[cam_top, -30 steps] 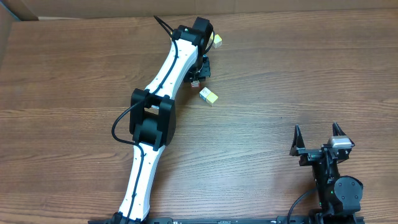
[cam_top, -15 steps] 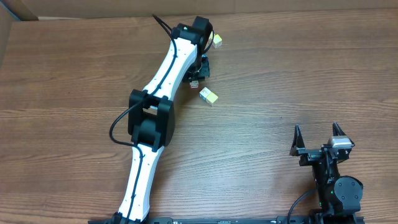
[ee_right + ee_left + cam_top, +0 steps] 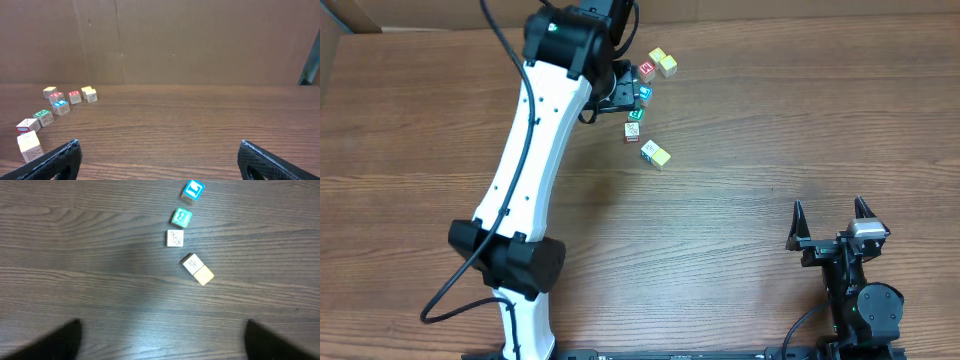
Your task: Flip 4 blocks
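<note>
Five blocks lie in a loose row below my left gripper (image 3: 162, 342), which hangs high above the table, open and empty. In the left wrist view they are a blue L block (image 3: 193, 191), a green block (image 3: 181, 218), a pale block with a line drawing up (image 3: 174, 238), and a pale block and a yellow block (image 3: 197, 269) touching. Overhead, the blue block (image 3: 643, 93), green block (image 3: 638, 114), red-sided block (image 3: 633, 131) and yellow block (image 3: 656, 154) show beside the raised left arm (image 3: 535, 130). My right gripper (image 3: 828, 215) rests open and empty at the near right.
More cubes sit at the far end of the row, a red-faced one (image 3: 658, 55) and a yellowish one (image 3: 668, 66); several cluster there in the right wrist view (image 3: 75, 96). A cardboard wall (image 3: 200, 40) stands behind the table.
My left gripper has opened and risen well above the blocks it was down among. The arm's elbow swung up and left. The right arm has not moved.
</note>
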`<state>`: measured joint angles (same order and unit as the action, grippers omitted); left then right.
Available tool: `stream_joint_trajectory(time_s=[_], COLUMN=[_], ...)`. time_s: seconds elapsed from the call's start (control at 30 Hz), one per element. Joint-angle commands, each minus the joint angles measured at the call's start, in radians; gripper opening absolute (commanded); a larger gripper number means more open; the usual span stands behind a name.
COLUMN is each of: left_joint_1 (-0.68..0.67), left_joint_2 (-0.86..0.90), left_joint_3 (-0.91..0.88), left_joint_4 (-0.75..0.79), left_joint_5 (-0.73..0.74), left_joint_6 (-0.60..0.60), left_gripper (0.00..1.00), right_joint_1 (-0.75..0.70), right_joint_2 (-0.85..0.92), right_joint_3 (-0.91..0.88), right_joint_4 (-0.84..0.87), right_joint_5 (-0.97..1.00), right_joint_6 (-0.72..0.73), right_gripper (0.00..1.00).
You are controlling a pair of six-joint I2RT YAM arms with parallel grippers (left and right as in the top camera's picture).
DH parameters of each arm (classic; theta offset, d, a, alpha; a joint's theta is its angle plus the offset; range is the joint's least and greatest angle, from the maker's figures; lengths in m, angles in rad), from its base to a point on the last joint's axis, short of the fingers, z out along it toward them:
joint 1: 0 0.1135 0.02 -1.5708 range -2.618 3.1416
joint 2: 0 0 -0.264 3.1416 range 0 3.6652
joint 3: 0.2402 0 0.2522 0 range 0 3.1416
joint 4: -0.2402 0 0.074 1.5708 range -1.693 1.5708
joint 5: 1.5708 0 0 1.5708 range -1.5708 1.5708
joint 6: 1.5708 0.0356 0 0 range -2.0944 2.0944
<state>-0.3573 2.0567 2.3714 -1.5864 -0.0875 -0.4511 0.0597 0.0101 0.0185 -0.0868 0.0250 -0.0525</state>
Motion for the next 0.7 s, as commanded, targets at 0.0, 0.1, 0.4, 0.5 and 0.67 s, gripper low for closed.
stream_joint_trajectory(time_s=[0.0, 0.1, 0.4, 0.5, 0.67], left_joint_1=[0.010, 0.010, 0.009, 0.009, 0.009], left_joint_2=[0.043, 0.083, 0.273, 0.335, 0.409], left_joint_3=[0.000, -0.003, -0.008, -0.008, -0.008], left_joint_4=[0.007, 0.022, 0.075, 0.094, 0.120], left_joint_5=[-0.020, -0.020, -0.016, -0.016, -0.013], left_joint_6=[0.010, 0.010, 0.009, 0.011, 0.037], left_gripper=[1.00, 0.83, 0.63, 0.66, 0.66], right_joint_1=[-0.003, -0.003, -0.003, -0.003, -0.003], right_joint_2=[-0.007, -0.007, -0.007, -0.007, -0.007], right_joint_3=[-0.010, -0.010, -0.010, -0.010, -0.010], right_joint_4=[0.005, 0.005, 0.005, 0.005, 0.005], right_joint_5=[-0.005, -0.005, -0.005, -0.005, -0.005], right_joint_6=[0.000, -0.001, 0.000, -0.001, -0.001], right_gripper=[1.00, 1.00, 1.00, 1.00, 1.00])
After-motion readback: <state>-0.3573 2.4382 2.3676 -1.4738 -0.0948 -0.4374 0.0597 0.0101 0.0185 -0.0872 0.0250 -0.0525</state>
